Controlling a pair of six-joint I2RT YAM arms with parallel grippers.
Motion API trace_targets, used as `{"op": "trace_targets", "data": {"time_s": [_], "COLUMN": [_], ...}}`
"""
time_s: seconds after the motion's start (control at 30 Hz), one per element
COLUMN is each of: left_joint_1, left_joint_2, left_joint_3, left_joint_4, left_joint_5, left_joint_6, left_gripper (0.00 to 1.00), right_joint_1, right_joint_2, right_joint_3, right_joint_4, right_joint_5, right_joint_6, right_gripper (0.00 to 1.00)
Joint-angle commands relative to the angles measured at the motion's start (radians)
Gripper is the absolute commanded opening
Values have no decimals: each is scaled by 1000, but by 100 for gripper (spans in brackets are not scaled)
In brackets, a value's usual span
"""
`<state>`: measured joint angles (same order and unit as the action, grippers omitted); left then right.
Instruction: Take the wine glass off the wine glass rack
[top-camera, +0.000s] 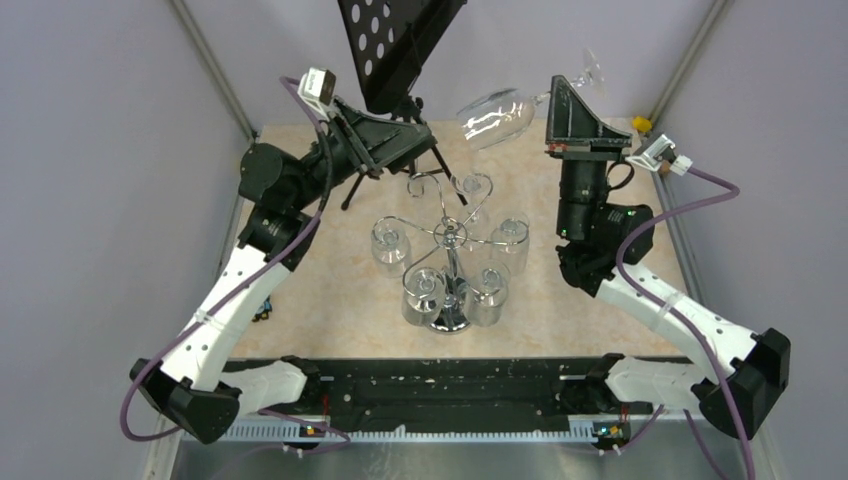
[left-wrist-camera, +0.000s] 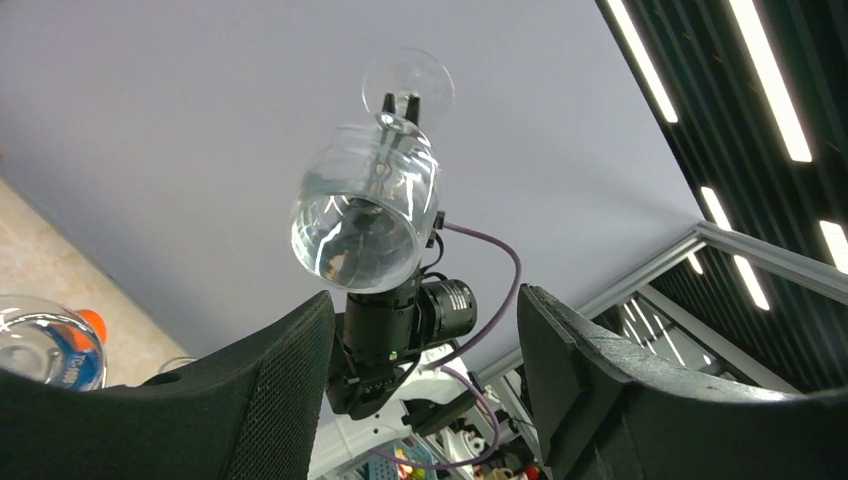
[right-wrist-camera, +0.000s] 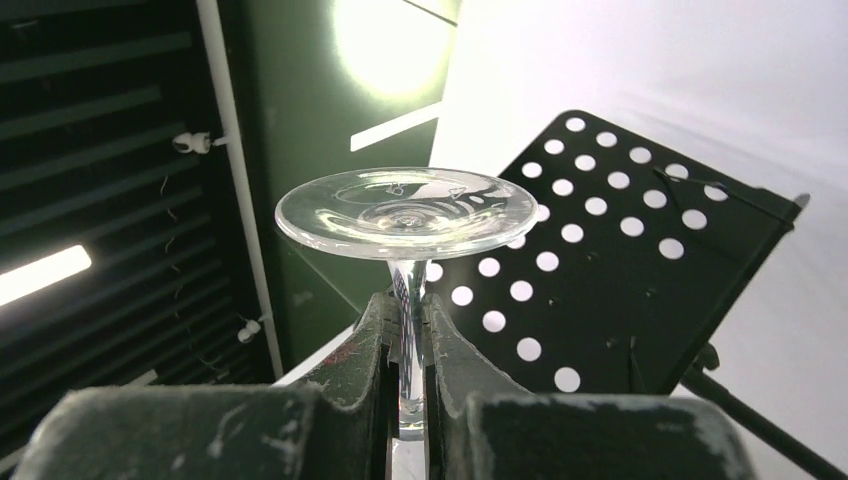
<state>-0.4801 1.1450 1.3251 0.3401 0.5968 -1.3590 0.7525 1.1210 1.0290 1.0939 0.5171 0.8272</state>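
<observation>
Chrome wine glass rack at the middle of the desk carries five empty inverted glasses, while the wine glass, empty too, hangs tilted in air over the far edge, clear of it; right wrist shows plainly the right gripper nipped tight on its stem; left gripper gapes, holding nothing.

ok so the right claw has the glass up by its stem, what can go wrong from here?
1. The right claw pinches only the thin stem of the wine glass, bowl cantilevered sideways: it may pivot or slip.
2. The bowl hangs near the music stand and the open left claw; a swing could hit either.
</observation>
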Motion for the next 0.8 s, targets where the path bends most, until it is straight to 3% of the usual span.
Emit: {"op": "trace_targets", "data": {"time_s": [0.0,0.37,0.6,0.77], "left_joint_1": [-45,-98,-104,-108], "left_joint_2": [28,100,121,152], "left_joint_3": [54,104,122,117], "left_joint_4": [78,148,148,192], "left_joint_5": [18,22,-18,-22], "left_joint_6": [-26,-67,-98,-156], "left_gripper": [70,68,38,36], "right_joint_1": [12,12,12,12], "right_joint_2": [-2,41,65,78], "right_joint_3": [7,13,-3,-8], "right_joint_4": [16,21,53,58], "right_joint_5": [62,-4,-20,-23], "right_joint_6": [121,174,170,167], "right_gripper": [0,0,0,0]}}
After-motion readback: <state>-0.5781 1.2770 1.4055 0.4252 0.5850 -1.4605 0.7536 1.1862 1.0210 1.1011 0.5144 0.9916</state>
